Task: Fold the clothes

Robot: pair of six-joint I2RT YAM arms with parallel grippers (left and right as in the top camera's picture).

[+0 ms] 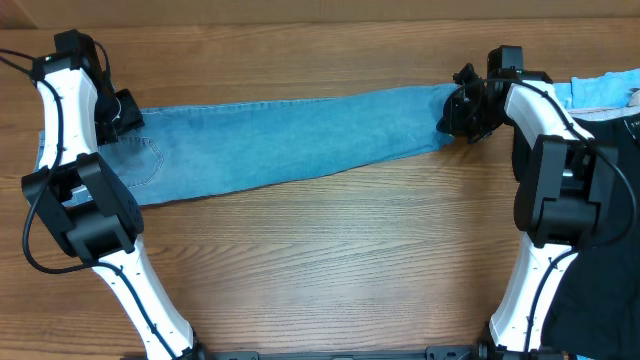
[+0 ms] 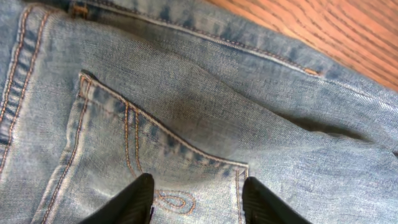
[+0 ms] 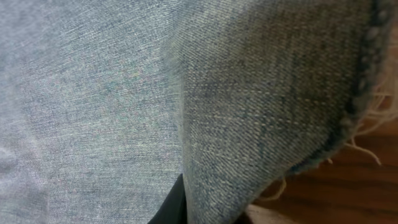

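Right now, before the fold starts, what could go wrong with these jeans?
1. The right end effector pinches the jeans close to the frayed hem; the denim may slip out.
2. The left end effector stands open over the back pocket, so the waist may drag along.

Wood-grain table [image 1: 330, 270], med-brown, even light w/ soft shadows

Worktop [image 1: 330, 260]: brown wood-grain surface, grain running left to right overhead. Same wood shows in one corner of each wrist view.
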